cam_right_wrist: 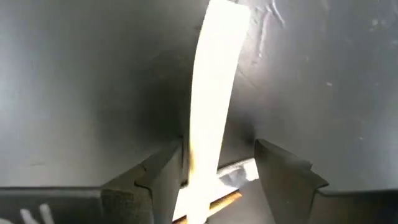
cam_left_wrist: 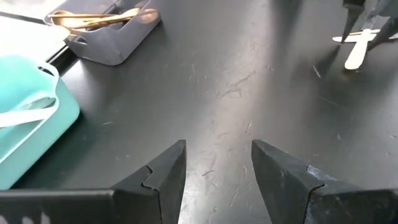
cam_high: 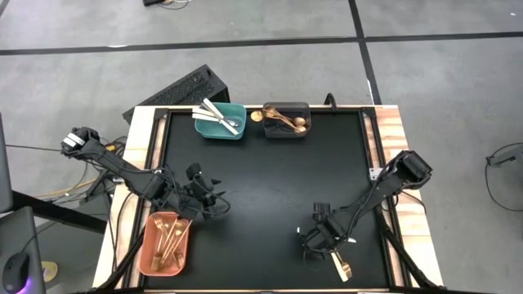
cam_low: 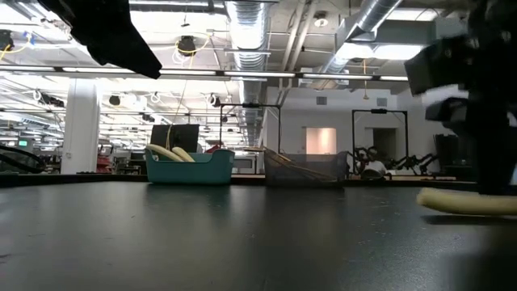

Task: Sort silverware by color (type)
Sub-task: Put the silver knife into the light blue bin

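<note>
Near right edge of table: white knife (cam_high: 337, 263) lying flat with a gold utensil (cam_high: 346, 270) and a white-and-silver piece touching or crossing it; the only loose pieces seen. Right gripper (cam_high: 315, 245) low over them, fingers (cam_right_wrist: 158, 177) spread to either side of the knife handle (cam_right_wrist: 208, 106), not clamped; nothing lifted.

Near left: salmon bin (cam_high: 149, 258) holding several gold forks (cam_high: 169, 237). Left gripper (cam_high: 198, 196) just beside it over bare mat (cam_high: 270, 180), fingers (cam_left_wrist: 165, 177) parted, empty.

Far edge: teal bin (cam_high: 237, 131) with white knives (cam_high: 214, 114); dark grey bin (cam_high: 286, 132) with gold spoons (cam_high: 282, 119).

Judged nearly complete: at least three pieces left to bin, knife to teal; gold piece's type cannot be told.
</note>
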Controlling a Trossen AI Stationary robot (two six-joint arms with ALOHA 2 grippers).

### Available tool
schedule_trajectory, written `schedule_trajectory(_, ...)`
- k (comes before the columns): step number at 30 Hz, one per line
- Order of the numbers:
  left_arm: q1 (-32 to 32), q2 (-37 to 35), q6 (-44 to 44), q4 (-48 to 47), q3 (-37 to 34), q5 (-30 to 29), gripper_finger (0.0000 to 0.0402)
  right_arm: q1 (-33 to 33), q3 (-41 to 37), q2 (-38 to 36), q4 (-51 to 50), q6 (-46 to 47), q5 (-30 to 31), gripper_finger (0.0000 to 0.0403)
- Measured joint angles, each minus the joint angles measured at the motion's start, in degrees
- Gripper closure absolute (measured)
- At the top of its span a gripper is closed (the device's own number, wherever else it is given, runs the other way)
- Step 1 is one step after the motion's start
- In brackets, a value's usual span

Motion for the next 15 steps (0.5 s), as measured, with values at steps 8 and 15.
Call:
schedule_trajectory(8, 0.02, 0.0, 0.14, 0.07, 0.01, -0.01, 0.0233, -0.01, -0.15, -0.1, 0.52, -1.1, -0.82, 0.0242)
schedule_trajectory(15, 0.02, -0.02, 1.15, 6.43, -2.32, -0.45, 0.0233, -1.22, -1.67, -0.61, 4.35, -1.42, -0.49, 0.0357)
